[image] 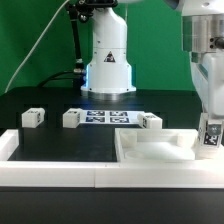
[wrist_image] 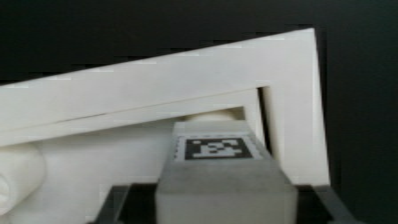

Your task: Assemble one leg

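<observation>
A: Pincer (image: 209, 150) down at the exterior view's right, pinching a leg (wrist_image: 217, 150) against the slab (image: 150, 152)!

B: Three more legs (image: 73, 118) sit loose on the worktop (image: 60, 140). Looks light, rigid, probably slick plastic.

A: Best gripped on the flat sides, square, or it could twist.

Exterior faces the arm; wrist looks close.

No readable text; only black-and-white tags on the leg (wrist_image: 215, 149) and marker board (image: 108, 118)
</observation>
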Controlling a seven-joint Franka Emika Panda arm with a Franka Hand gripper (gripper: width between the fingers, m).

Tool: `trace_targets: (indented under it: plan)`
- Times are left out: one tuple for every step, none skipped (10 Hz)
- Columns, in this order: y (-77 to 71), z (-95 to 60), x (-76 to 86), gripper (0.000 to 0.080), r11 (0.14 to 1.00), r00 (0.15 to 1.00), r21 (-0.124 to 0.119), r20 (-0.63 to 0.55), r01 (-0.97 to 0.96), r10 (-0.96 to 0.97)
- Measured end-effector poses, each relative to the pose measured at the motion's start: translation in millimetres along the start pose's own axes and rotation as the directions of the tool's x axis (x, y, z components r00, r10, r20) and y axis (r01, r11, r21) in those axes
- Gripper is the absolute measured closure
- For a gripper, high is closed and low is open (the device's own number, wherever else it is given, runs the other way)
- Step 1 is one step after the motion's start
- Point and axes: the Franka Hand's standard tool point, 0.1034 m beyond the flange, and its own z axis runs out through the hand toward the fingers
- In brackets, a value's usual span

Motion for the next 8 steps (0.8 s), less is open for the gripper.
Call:
trace_targets:
  plan:
    - [0.0, 0.1, -0.1, 0.0507, 1.0, 1.0, 0.0, 0.0, 0.002, -0.002]
    - [0.2, 0.1, 0.0, 0.0507, 0.999, 0.999, -0.001, 0.0, 0.047, -0.047]
    - [2.1, 0.1, 0.9, 0.0333, 0.994, 0.994, -0.017, 0.0, 0.11, -0.11]
    - [5.9, -1.3, 0.0, 0.0195, 0.991, 0.992, -0.05, 0.001, 0.125, -0.125]
    - [5.9, -3.2, 0.7, 0.0195, 0.972, 0.974, -0.061, 0.007, 0.228, -0.228]
    - [5.5, -3.3, 1.5, 0.0159, 0.931, 0.932, -0.06, 0.015, 0.361, -0.361]
    - [5.5, -3.2, 1.8, 0.0152, 0.887, 0.889, -0.058, 0.022, 0.458, -0.458]
    - [5.5, -3.2, 1.9, 0.0152, 0.848, 0.85, -0.057, 0.025, 0.527, -0.527]
